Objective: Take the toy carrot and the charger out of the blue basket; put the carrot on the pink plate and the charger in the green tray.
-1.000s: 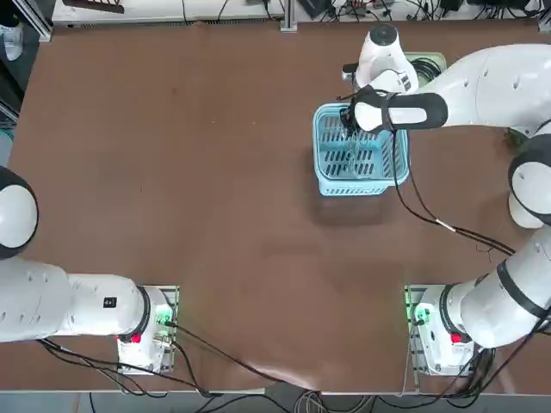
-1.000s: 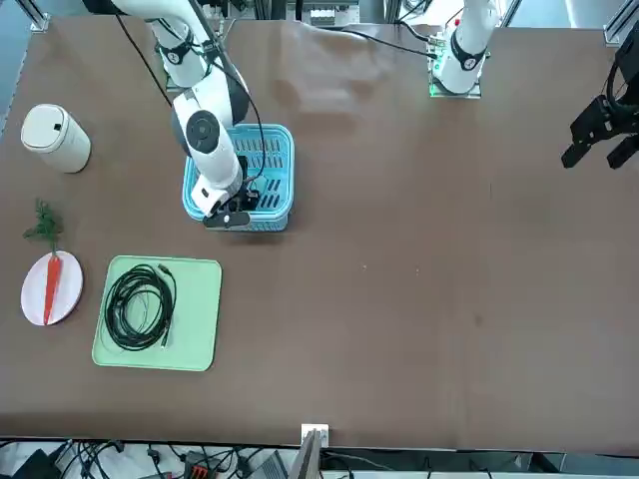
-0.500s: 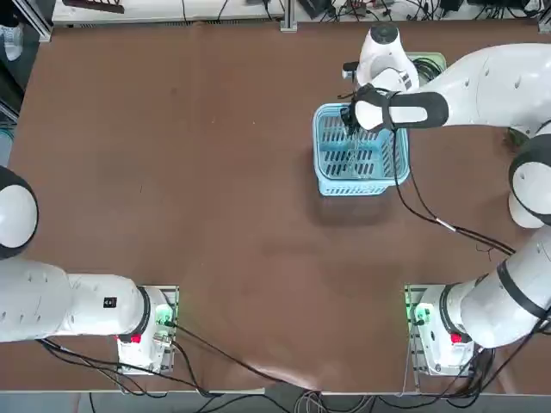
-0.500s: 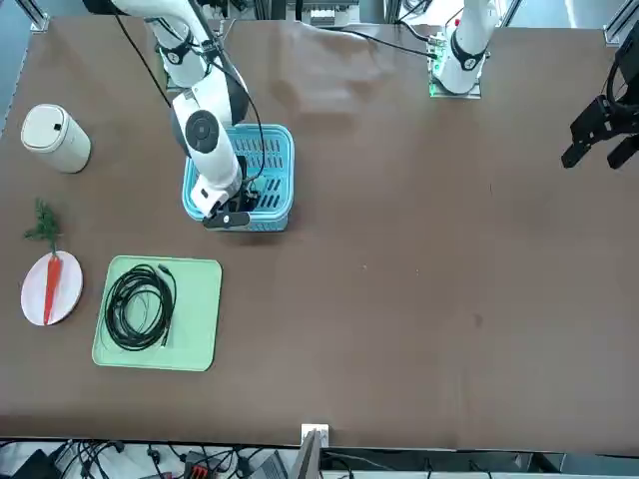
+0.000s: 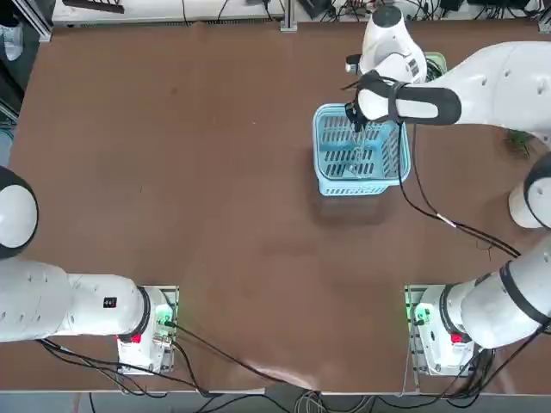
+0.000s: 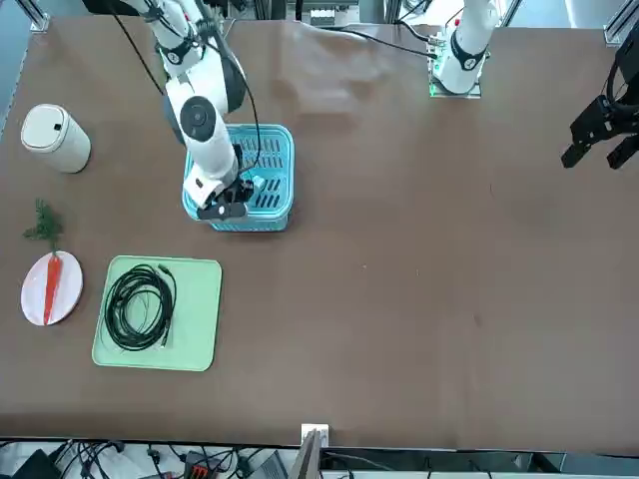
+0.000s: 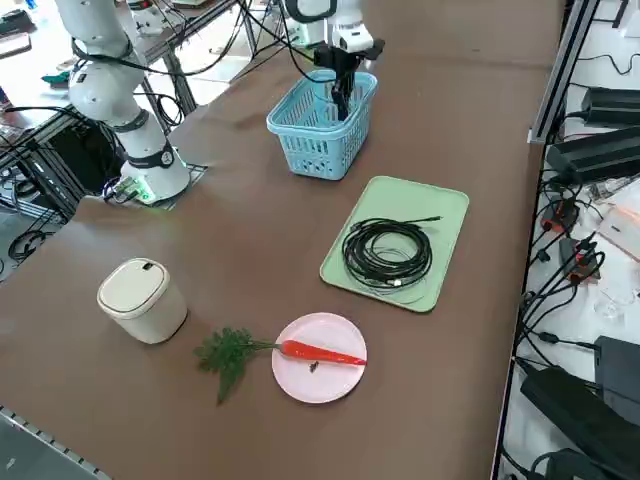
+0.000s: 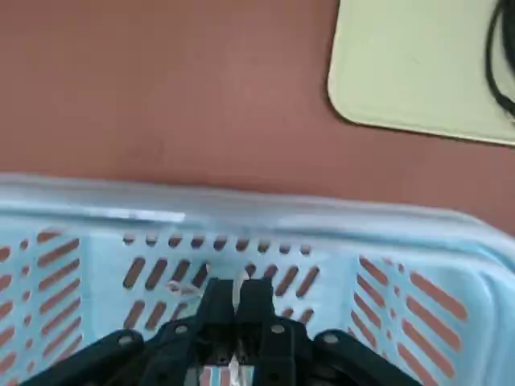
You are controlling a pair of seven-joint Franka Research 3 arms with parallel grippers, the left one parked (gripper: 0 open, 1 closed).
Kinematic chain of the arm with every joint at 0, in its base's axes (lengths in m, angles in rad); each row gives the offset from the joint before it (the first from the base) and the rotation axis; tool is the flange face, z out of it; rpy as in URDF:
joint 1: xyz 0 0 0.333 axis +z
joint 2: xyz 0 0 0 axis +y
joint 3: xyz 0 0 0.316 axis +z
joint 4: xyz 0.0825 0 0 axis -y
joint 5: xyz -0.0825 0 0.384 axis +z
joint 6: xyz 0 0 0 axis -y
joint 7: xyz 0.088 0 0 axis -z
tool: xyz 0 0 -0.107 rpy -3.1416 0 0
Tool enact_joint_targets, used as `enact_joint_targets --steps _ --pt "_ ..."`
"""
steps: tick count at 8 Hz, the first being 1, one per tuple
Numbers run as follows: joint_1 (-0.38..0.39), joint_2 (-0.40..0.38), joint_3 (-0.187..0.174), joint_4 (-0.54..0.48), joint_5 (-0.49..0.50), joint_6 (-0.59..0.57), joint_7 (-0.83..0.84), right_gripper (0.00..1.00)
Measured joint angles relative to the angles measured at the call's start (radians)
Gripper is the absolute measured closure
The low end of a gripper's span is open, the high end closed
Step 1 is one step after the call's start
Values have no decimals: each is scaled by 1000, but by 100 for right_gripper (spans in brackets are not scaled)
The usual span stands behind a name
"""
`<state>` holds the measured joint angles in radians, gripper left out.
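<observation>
Charger [image 8: 185, 287], small and white with a thin looped cord, is down at the slatted blue basket [image 8: 306, 217], where you have it in your right gripper [image 8: 238, 291]. Its two black fingers are pressed nearly together, pinching a narrow white part of it between their tips; you cannot make out clearly which part that is. Light blue slats and slots spread around and beneath those fingers, and the basket's thick rim runs close by. Your right arm [image 6: 207, 120], white with dark bands, reaches down over the basket from the base side of the brown table [image 7: 230, 250]. Beyond the basket, well apart from it, you find the pale green tray [image 7: 440, 215], flat with rounded corners. A black cable [image 7: 385, 255] rests on it in a coil, one end sticking out of the loops. Past the tray, with table showing between them, is the round pink plate [image 7: 310, 390]. Your toy carrot [image 7: 320, 353] lies across it, the slim red-orange root on the plate and the green leafy tuft reaching over the edge onto the table. Near that tuft, apart from both plate and carrot, a white round-topped device [image 7: 142, 300] stands upright on the table.
</observation>
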<state>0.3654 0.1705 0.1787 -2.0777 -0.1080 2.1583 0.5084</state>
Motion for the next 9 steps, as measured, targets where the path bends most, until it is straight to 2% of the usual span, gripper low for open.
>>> enact_joint_targets --steps 6,9 --pt "68 -266 8 31 30 -331 7 98" --pt "47 -291 -14 231 32 -510 -8 98"
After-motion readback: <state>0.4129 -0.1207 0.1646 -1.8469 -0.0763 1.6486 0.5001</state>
